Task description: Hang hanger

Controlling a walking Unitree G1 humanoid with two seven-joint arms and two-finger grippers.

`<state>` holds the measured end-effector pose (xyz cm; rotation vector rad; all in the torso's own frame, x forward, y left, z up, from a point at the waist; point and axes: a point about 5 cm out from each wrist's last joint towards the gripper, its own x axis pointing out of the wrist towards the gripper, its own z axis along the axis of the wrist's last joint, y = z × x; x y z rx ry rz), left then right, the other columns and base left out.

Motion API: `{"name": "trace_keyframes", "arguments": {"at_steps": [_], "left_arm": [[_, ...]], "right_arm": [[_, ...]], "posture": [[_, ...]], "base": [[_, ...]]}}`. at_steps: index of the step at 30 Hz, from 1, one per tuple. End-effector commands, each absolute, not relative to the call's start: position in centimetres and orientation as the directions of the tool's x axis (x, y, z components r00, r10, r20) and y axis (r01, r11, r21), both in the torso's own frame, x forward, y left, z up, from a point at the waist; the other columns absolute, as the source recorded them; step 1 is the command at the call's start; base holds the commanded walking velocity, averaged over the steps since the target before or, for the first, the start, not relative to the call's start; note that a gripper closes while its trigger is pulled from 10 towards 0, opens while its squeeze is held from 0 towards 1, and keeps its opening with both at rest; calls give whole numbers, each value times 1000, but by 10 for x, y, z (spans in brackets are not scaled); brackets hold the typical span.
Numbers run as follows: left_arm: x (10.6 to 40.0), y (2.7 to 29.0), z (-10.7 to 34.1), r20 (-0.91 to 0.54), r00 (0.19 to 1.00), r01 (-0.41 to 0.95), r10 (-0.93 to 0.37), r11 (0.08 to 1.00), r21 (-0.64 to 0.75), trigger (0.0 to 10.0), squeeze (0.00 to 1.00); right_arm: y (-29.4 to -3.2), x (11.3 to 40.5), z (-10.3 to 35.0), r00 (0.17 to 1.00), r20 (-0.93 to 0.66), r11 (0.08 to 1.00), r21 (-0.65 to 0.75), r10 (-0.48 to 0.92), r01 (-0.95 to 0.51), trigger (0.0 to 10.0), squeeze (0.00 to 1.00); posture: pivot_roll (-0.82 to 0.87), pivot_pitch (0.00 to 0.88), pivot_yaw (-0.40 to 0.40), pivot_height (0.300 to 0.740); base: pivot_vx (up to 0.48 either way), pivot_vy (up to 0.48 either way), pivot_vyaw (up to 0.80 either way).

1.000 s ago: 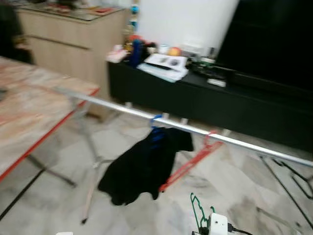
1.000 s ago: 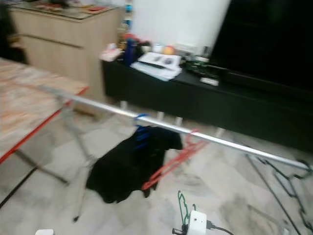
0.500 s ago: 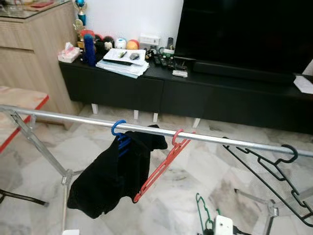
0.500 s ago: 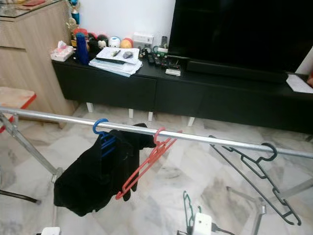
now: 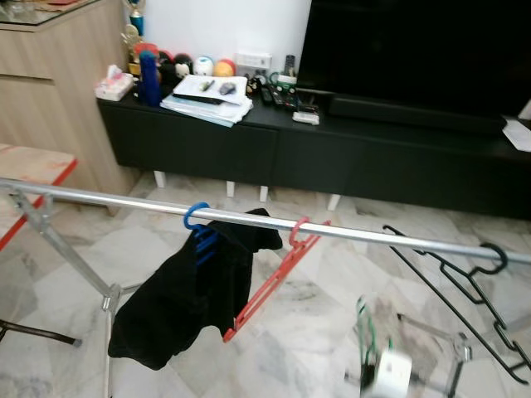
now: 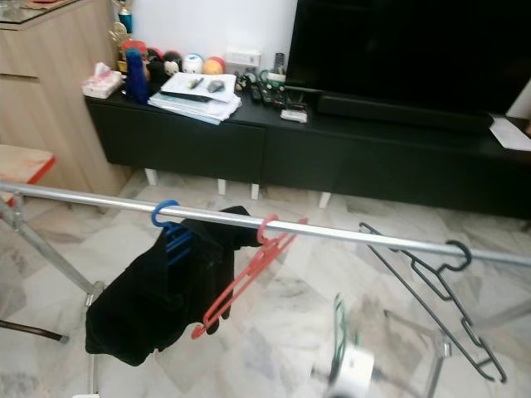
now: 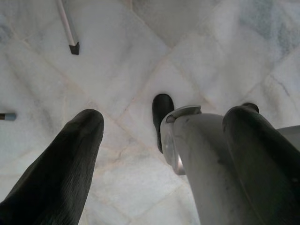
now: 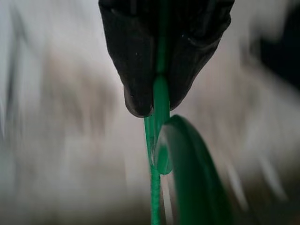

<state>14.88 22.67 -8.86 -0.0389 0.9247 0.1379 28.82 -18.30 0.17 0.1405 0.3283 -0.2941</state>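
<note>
Gripping green hanger (image 8: 159,122) — right gripper (image 8: 159,101).

Thin green plastic hanger (image 8: 158,154) pinched between two black fingers (image 8: 136,70), held upright and low (image 5: 366,327), blurred, below the long silver metal clothes rail (image 5: 133,200), apart from it

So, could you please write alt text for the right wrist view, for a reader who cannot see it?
The right tool has its two black fingers shut on the thin wire of a green hanger, whose curved hook sits just past the fingertips. The background is a pale blur, with no detail to make out.
</note>
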Motion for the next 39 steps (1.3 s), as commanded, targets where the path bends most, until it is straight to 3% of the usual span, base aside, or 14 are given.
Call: {"name": "trace_keyframes", "arguments": {"at_steps": [1, 15, 24, 39], "left_arm": [[137, 226, -94, -825, 556, -128, 100, 991, 34, 10000, 0], [136, 223, -95, -833, 548, -76, 79, 996, 44, 10000, 0], [137, 222, -95, -833, 548, -57, 74, 997, 51, 10000, 0], [134, 219, -96, -840, 538, -34, 71, 997, 62, 10000, 0]], "right_arm": [[-189, 300, 20, 925, -241, 942, 90, -294, 323, 10000, 0], [-180, 286, 5, 932, -278, 958, 100, -233, 269, 10000, 0], [-165, 300, 21, 972, -192, 985, 73, -139, 155, 10000, 0], [-182, 318, 49, 960, -92, 956, 108, -263, 272, 10000, 0]], "posture": [[21, 97, -79, 740], [17, 70, -71, 740], [18, 68, -71, 740], [21, 76, -74, 740]], "base": [[0, 0, 0], [0, 0, 0], [0, 0, 0], [0, 0, 0]]}}
